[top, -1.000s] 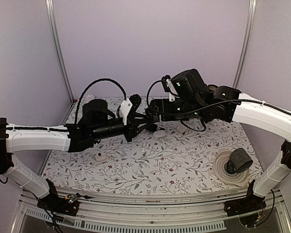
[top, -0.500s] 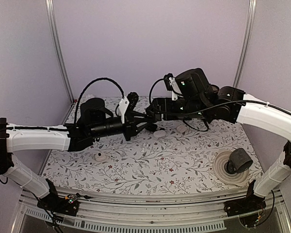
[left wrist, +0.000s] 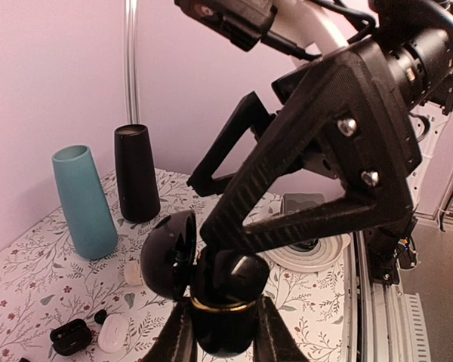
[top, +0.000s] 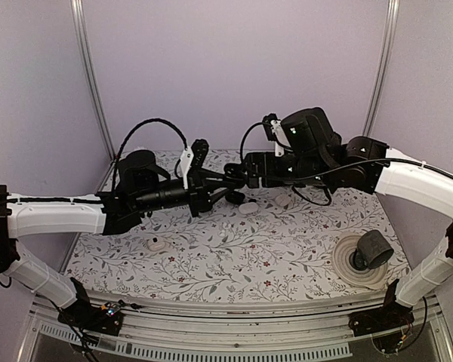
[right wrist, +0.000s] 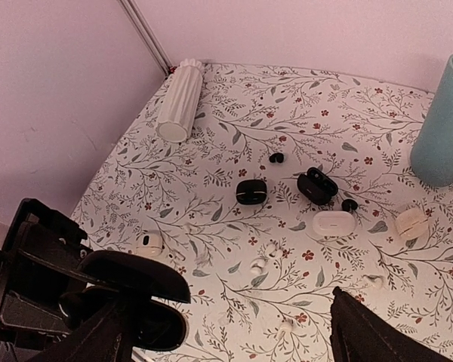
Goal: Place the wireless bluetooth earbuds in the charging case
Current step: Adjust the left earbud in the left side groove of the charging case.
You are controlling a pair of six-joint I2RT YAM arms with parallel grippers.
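Case (left wrist: 228, 277) hangs mid-air in outstretched left gripper (left wrist: 225, 320).

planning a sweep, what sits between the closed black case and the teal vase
In the right wrist view, an open black case lies between the closed black case and the teal vase.

So the charging case (left wrist: 223, 290) is up off the table (top: 234, 256), pinched in the left gripper (left wrist: 225, 339), right gripper (right wrist: 230, 335) just beside it. Plate with a grey cup on it sits at the near right corner, vase (right wrist: 444, 121) way at the back.
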